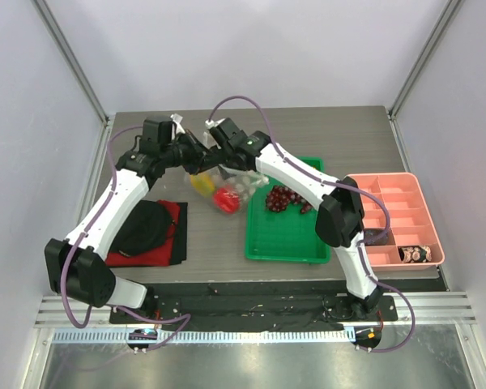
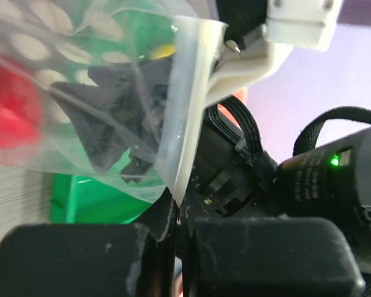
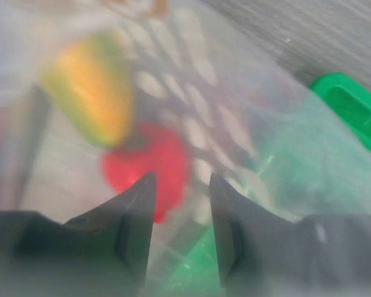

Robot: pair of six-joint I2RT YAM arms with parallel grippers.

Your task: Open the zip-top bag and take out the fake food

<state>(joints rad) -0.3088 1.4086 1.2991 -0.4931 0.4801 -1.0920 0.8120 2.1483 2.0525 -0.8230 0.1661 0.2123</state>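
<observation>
- Fingers first, on the left wrist view: the left gripper (image 2: pixel 176 230) has its black tips pressed together on the bag (image 2: pixel 80 74). The white zip strip (image 2: pixel 188 99) runs down into the pinch, and only this view shows that bite.
- Right wrist view next: the right gripper (image 3: pixel 181 185) has its fingers standing apart with a clear gap, and the red piece (image 3: pixel 149 162) shows through it. Haze covers everything, so I cannot tell if film touches those fingers.
- Top view alone gives the layout. The cloth (image 1: pixel 172 215) is nearest on the left with a black lump (image 1: pixel 142 227) on it, the tray (image 1: pixel 287 237) sits mid-table, and the box (image 1: pixel 389 180) is to the right. The bag is farther back, with the left claw holding its top edge and the right claw reaching down inside it.
- Containers: the bag holds the red piece and the yellow piece (image 3: pixel 89 93), side by side and low down. The grapes (image 1: pixel 282 198) lie outside it, at the tray's far end. The box is split into compartments, with small dark lumps (image 1: pixel 413 254) in the near-right one.
- Materials: the bag is clear, crinkly film with white dots. The red piece is glossy and round, and the grapes are a knobbly dark red cluster. The tray is smooth green plastic with a raised rim, the box is pink plastic, and the cloth is soft and red. The table (image 1: pixel 324 130) is grey woodgrain.
</observation>
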